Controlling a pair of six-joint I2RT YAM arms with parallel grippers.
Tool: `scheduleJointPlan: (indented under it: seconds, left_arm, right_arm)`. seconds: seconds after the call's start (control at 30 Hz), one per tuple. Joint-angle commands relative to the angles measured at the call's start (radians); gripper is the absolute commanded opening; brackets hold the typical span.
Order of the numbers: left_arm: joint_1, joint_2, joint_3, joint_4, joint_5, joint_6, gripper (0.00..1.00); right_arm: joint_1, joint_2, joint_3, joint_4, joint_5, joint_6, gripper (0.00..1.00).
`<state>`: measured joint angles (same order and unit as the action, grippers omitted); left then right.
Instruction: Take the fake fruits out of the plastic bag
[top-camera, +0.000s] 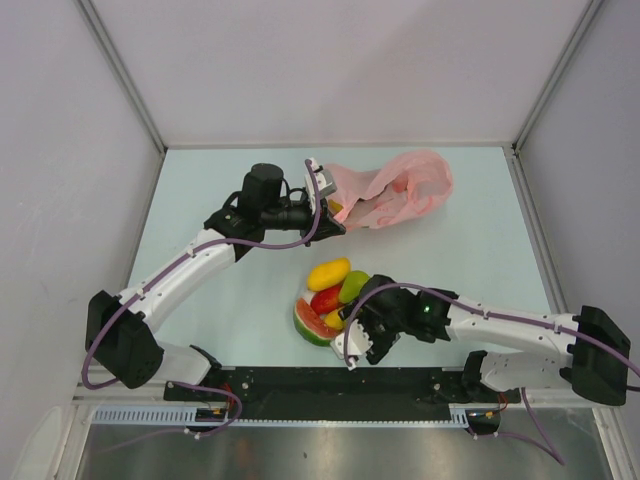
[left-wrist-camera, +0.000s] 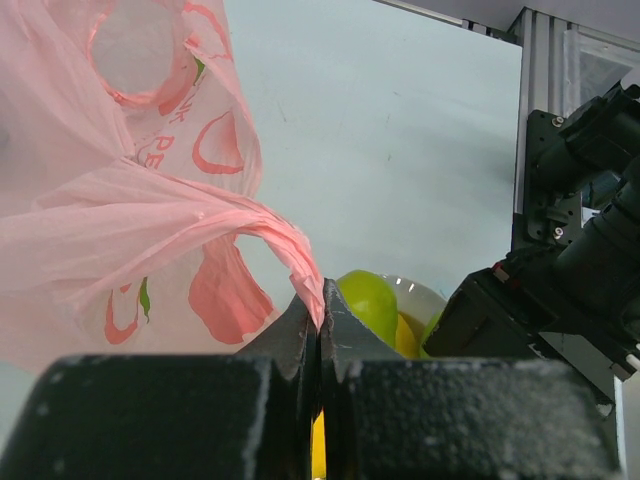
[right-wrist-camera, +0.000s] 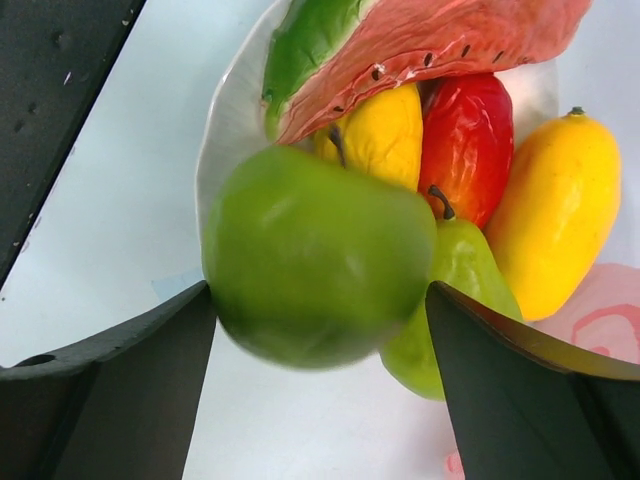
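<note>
Closest to us, in the right wrist view, a green pear (right-wrist-camera: 320, 270) fills the gap of the right tool (right-wrist-camera: 319, 290), whose fingers stand wide on either side of it. That pear is smeared while everything beyond it is sharp, so we judge it loose, not gripped. Beyond it sits the white bowl (right-wrist-camera: 225, 130), holding a second green pear (right-wrist-camera: 460, 300), a yellow-orange mango (right-wrist-camera: 555, 215), a red mango (right-wrist-camera: 470, 140), a yellow piece (right-wrist-camera: 385, 135) and a watermelon slice (right-wrist-camera: 430, 50), all crowded together.

Close beside the bowl, the plastic bag (left-wrist-camera: 120, 230) lies slumped. The left tool (left-wrist-camera: 320, 310) is closed tight on a twisted strand of its handle. We can see that a yellow fruit remains inside.

We expect these fruits to be light, stiff shells with glossy, slippery skin. A pinch near an end would likely squirt them out, so we would take the round ones across the belly and the slice by its flat faces. The bag looks thin, limp and easily torn, and is best held by the handle or the rim of its mouth.
</note>
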<state>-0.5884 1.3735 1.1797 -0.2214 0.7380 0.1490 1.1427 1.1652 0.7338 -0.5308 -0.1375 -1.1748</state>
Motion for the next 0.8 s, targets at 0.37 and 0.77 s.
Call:
scheduleJointPlan:
  seconds: [0.37, 0.77]
  left_arm:
    - [0.004, -0.017, 0.018, 0.033, 0.034, -0.012, 0.0]
    - [0.004, -0.005, 0.104, -0.199, -0.164, 0.052, 0.0]
  right_arm:
    - [0.038, -0.298, 0.004, -0.109, 0.174, 0.047, 1.0]
    - [-0.254, -0.305, 0.085, 0.402, 0.413, 0.234, 0.94]
